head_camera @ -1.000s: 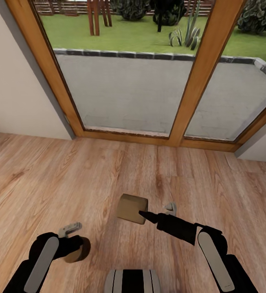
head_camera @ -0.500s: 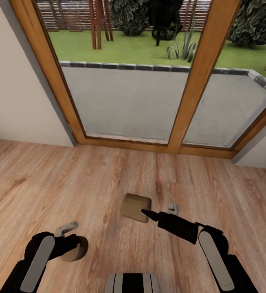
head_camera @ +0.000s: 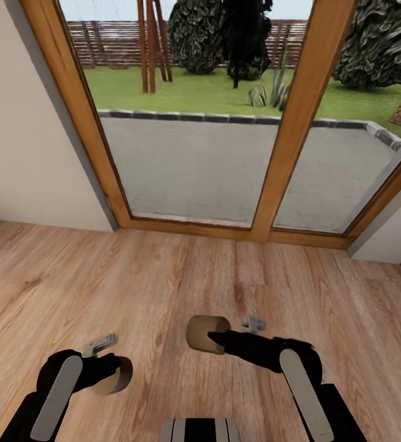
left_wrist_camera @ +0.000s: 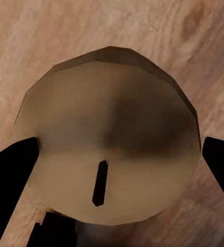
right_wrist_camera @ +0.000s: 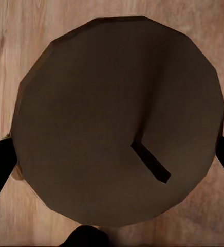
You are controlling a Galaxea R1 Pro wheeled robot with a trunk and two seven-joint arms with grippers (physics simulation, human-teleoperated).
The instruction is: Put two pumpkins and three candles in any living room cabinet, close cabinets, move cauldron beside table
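The robot is facing the wood-framed glass doors [head_camera: 225, 123] over the plank floor [head_camera: 163, 276], carrying 2 candles. The left gripper [head_camera: 115, 371] is gripping 1 candle [head_camera: 117, 376] low at the left, its fingers [left_wrist_camera: 12, 175] pressing both sides. The right gripper [head_camera: 215, 337] is clamping the other candle [head_camera: 201, 331] near the middle, wick [right_wrist_camera: 150, 161] facing its camera.
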